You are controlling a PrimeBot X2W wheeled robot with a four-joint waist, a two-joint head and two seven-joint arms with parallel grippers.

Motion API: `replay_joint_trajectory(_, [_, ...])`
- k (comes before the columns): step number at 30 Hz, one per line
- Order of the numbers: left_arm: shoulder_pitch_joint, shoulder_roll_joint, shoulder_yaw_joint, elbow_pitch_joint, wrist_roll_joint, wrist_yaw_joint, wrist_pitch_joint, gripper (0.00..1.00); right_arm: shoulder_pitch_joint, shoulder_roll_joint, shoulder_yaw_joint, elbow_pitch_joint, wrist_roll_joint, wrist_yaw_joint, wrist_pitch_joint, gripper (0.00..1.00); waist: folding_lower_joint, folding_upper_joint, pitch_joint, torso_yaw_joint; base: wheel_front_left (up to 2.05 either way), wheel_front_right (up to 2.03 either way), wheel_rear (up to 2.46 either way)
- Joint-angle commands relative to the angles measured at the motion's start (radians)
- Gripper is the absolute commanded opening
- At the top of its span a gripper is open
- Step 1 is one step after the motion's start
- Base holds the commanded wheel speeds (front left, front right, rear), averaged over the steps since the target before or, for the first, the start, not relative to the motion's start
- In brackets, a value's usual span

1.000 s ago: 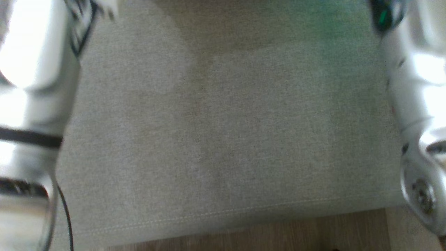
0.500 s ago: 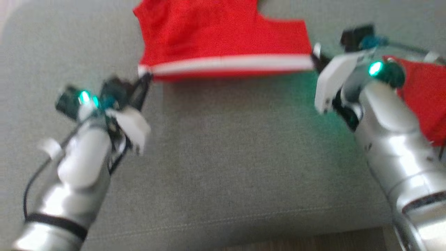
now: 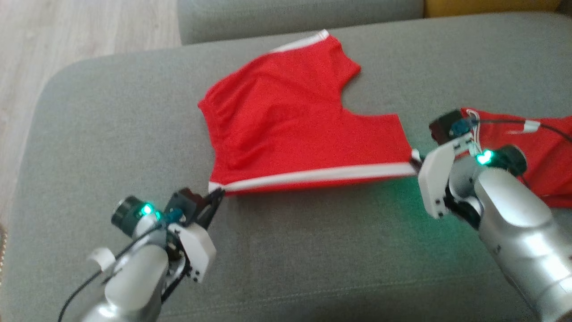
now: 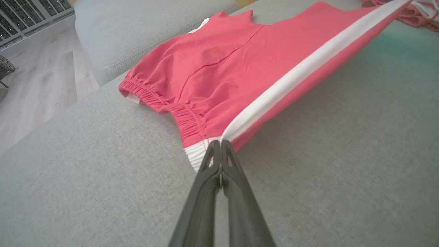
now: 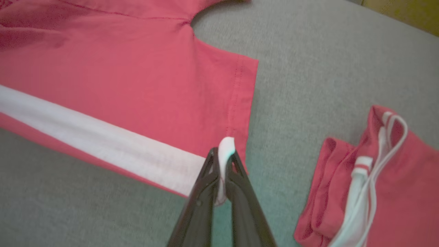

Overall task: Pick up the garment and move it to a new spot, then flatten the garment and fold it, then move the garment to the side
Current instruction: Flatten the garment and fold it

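The garment [image 3: 290, 129] is a pair of red shorts with a white side stripe, spread on the grey sofa cushion [image 3: 313, 259]. My left gripper [image 3: 217, 193] is shut on its waistband corner, where the white stripe ends [image 4: 219, 145]. My right gripper [image 3: 416, 162] is shut on the leg-hem end of the same stripe [image 5: 224, 151]. The striped edge [image 3: 321, 175] runs taut and slightly raised between the two grippers. The rest of the garment [image 4: 219, 65] lies flat behind it, with the far leg pointing away.
A second red garment [image 3: 540, 152] with white cords lies bunched at the right, close behind my right wrist [image 5: 370, 178]. Another grey cushion [image 3: 295, 15] stands at the back. Wooden floor [image 3: 67, 31] lies beyond the sofa's left edge.
The head camera has tilted up, from bare cushion to the garment and both grippers. Both grippers stay shut on the stripe's ends.
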Motion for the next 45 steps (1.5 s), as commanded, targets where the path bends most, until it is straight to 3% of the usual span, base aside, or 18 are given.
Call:
replay_joint_trajectory(1, [-0.019,0.031,0.030,-0.022,-0.009,0.003,-0.005,0.00,0.009,-0.038,0.021,-0.039,0.021,-0.001,0.026,0.00,0.0001,0.0000,-0.024,0.002,0.00,0.00,0.00])
replay_joint_trajectory(8, [0.072,0.027,-0.015,-0.043,-0.073,0.003,0.011,0.00,0.094,-0.139,0.127,-0.180,0.135,-0.001,0.202,0.00,0.0001,0.0000,-0.081,-0.002,0.00,0.00,0.00])
replay_joint_trajectory(15, [0.193,0.063,-0.036,-0.159,-0.181,0.003,0.067,0.00,0.165,-0.278,0.179,-0.391,0.245,-0.001,0.415,0.00,0.0001,0.0000,-0.118,-0.012,0.00,0.00,0.00])
replay_joint_trajectory(22, [0.307,0.106,-0.024,-0.322,-0.242,0.025,0.137,0.00,0.257,-0.394,0.142,-0.586,0.303,-0.001,0.630,0.00,0.0001,0.0000,-0.134,-0.013,0.00,0.00,0.00])
replay_joint_trajectory(27, [0.350,0.138,-0.024,-0.449,-0.261,0.042,0.188,0.00,0.317,-0.451,0.052,-0.717,0.300,-0.001,0.723,0.00,0.0001,0.0000,-0.128,-0.004,0.00,0.00,0.00])
replay_joint_trajectory(37, [0.221,0.126,0.034,-0.583,-0.267,0.084,0.215,0.00,0.261,-0.373,-0.154,-0.811,0.177,-0.001,0.726,0.00,0.0001,0.0000,-0.027,0.044,0.00,0.00,0.00])
replay_joint_trajectory(45, [0.031,0.082,0.055,-0.517,-0.259,0.063,0.211,0.00,0.072,-0.252,-0.249,-0.699,0.066,-0.001,0.658,0.00,0.0001,0.0000,0.105,0.092,0.00,0.00,0.00])
